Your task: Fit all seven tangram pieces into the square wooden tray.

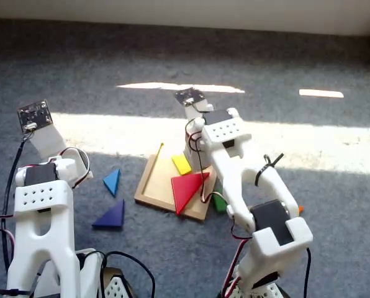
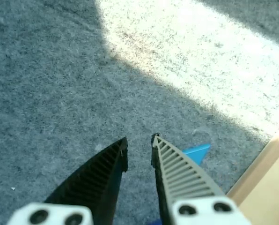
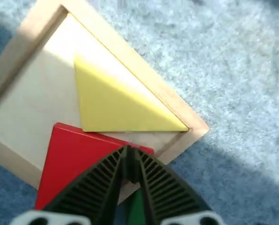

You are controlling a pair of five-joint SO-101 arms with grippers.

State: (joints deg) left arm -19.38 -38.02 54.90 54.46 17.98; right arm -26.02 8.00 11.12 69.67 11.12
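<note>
The square wooden tray (image 1: pixel 157 183) has bare floor beside its left rail, reachable from above. A yellow wooden piece (image 1: pixel 181 164) and a red triangular piece (image 1: pixel 186 188) fill its right part, under the white right arm (image 1: pixel 234 164). Left of the tray, a light blue triangle (image 1: pixel 112 181) and a dark blue triangle (image 1: pixel 112 215) lie on the grey carpet (image 1: pixel 110 56), which is open toward its far edge.

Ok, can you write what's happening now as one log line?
tray: yellow triangle inside, red triangle over rim | left gripper: open, near light blue triangle | right gripper: shut, above red triangle

Wooden tray (image 1: pixel 157 186) holding yellow triangle (image 1: pixel 181 164), red triangle (image 1: pixel 186 188), blue triangle (image 1: pixel 112 181) lying beside
</note>
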